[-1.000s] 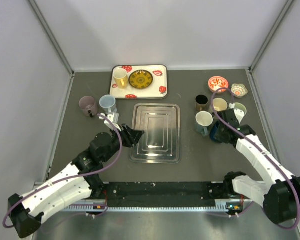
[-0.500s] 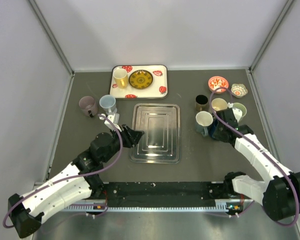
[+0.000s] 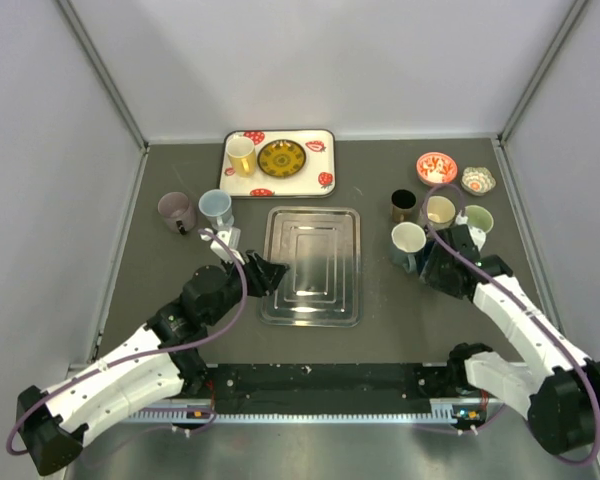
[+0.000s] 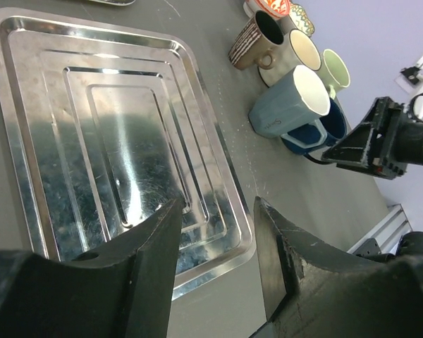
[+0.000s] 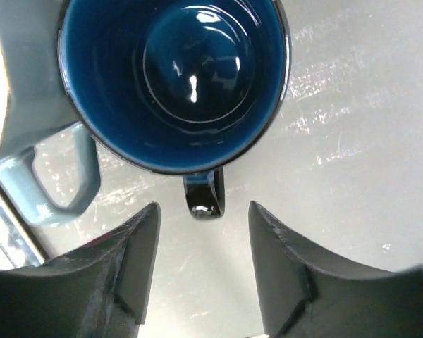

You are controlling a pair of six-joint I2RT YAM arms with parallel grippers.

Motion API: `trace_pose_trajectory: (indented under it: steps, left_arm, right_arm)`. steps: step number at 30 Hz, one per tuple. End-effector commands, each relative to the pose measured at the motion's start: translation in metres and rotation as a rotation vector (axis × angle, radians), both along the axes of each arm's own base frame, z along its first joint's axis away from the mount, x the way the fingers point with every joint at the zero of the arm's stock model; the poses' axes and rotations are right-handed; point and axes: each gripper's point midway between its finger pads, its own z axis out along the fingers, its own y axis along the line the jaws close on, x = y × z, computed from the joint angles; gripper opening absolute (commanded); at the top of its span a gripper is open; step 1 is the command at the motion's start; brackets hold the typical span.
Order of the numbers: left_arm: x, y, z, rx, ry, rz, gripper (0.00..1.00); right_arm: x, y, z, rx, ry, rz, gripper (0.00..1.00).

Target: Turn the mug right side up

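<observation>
Directly under the right gripper (image 5: 203, 236) stands the dark blue mug (image 5: 176, 77), right side up, its mouth open to the wrist camera and its glossy inside in plain sight. The gripper's fingers (image 5: 127, 267) are spread wide and hold nothing. The mug's small handle (image 5: 204, 193) points back toward the gripper and sits just ahead of the gap between the fingertips, touching neither one. To the gripper's left, pressed close against the blue mug, is a light blue mug (image 5: 35, 151) with its own handle turned the same way.

Seen from above, the right gripper (image 3: 435, 265) is at the near edge of a cluster of mugs, and the dark blue one is mostly hidden under it.

The left gripper (image 4: 215, 218) is also wide open and empty. It hangs over the left edge of a metal tray (image 4: 113, 141), which stretches to its right.
</observation>
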Motion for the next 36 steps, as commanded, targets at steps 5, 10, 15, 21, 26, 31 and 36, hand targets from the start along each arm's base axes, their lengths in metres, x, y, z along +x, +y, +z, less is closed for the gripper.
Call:
trace_pose_trajectory:
  steps: [5, 10, 15, 21, 26, 31, 36]
  left_arm:
    - [0.008, 0.006, 0.001, 0.037, -0.011, 0.041, 0.60]
    - [0.019, 0.014, -0.003, 0.150, 0.003, 0.093, 0.68]
    - [0.029, 0.018, -0.003, 0.259, 0.075, 0.134, 0.72]
    - [0.033, 0.018, -0.001, 0.335, 0.151, 0.156, 0.75]
    - [0.031, 0.015, 0.006, 0.306, 0.169, 0.155, 0.80]
    - [0.027, 0.011, 0.002, 0.239, 0.246, 0.175, 0.82]
    - [0.012, -0.004, 0.007, 0.303, 0.095, -0.048, 0.79]
  right_arm:
    - [-0.009, 0.019, 0.115, 0.117, -0.214, 0.079, 0.90]
    - [-0.011, 0.031, 0.174, 0.112, -0.393, 0.179, 0.92]
    - [-0.002, 0.079, 0.195, 0.008, -0.472, 0.409, 0.93]
    - [0.013, 0.163, 0.230, -0.134, -0.634, 0.608, 0.96]
    - [0.013, 0.198, 0.231, -0.042, -0.705, 0.713, 0.98]
    - [0.002, 0.203, 0.196, 0.010, -0.725, 0.794, 0.99]
    - [-0.003, 0.200, 0.177, 0.022, -0.723, 0.811, 0.99]
